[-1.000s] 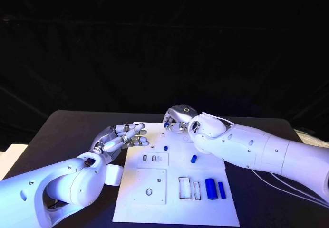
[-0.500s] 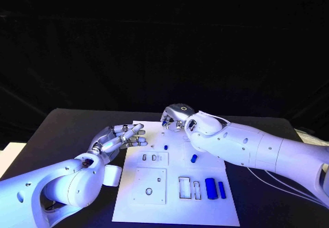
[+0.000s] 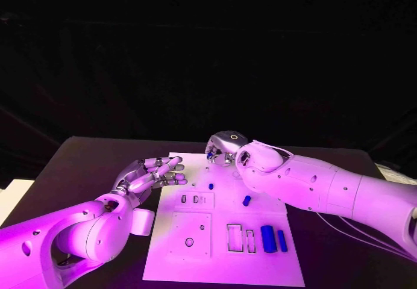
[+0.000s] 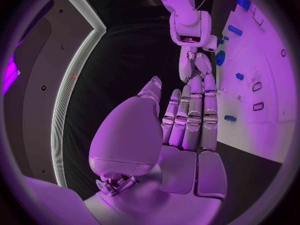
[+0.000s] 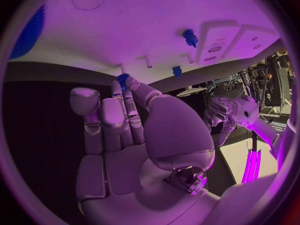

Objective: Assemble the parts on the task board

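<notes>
Left robot hand [image 3: 156, 173] hovers over the task board's [image 3: 200, 256] 9 o'clock edge, fingers apart, nothing in it: still empty. You can see the same in the left wrist view, fingers [image 4: 195, 116] extended toward the plate.

On the board, left to right: small blue part [image 3: 210, 186] just right of the left fingertips, another blue part [image 3: 246, 200] near centre, then two larger blue cylinders [image 3: 273, 239] lying side by side around 4 o'clock, beside empty slots.

Right robot hand [image 3: 224, 150] sits at the board's 12 o'clock edge. Right wrist view shows a small blue piece [image 5: 123, 78] at the fingertips [image 5: 128, 92]; looks pinched, so treat it as held.

Handling, my read: parts are rigid and light, some with ribbed sides. They'll roll or slip. Take the cylinders across the middle of their length; pinch small pegs at the top end and keep them upright for insertion.
</notes>
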